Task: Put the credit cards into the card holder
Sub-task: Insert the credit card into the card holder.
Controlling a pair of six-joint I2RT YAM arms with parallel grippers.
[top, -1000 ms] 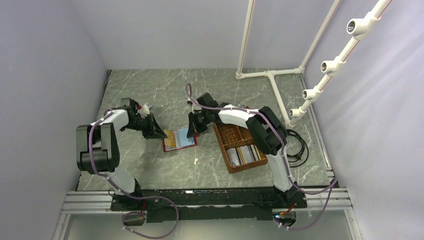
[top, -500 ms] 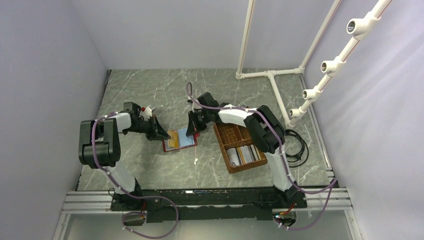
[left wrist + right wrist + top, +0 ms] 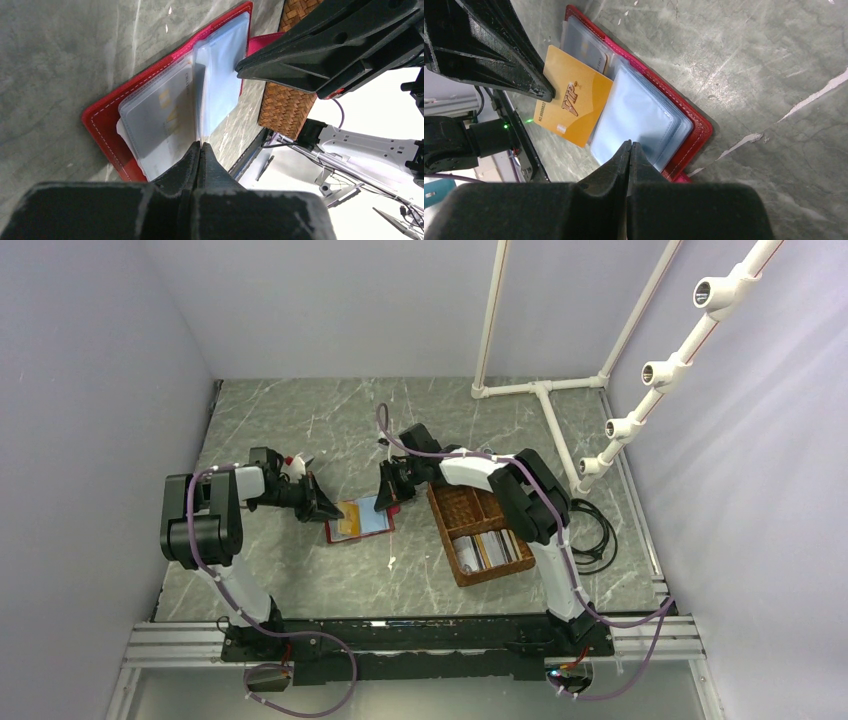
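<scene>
Your left fingers (image 3: 320,508) are pressed shut on the edge of the orange card (image 3: 347,523). It is held on edge over the open red card holder (image 3: 372,520), flat on the worktop (image 3: 300,430). Your right fingers (image 3: 386,497) are also shut, empty, at the holder's right page. The woven basket (image 3: 462,508) further right holds more cards (image 3: 490,548).

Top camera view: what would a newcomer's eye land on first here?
The open red wallet in the middle of the table, with an orange card held over its left half. The shut left end effector and shut right end effector point at it from either side.
</scene>
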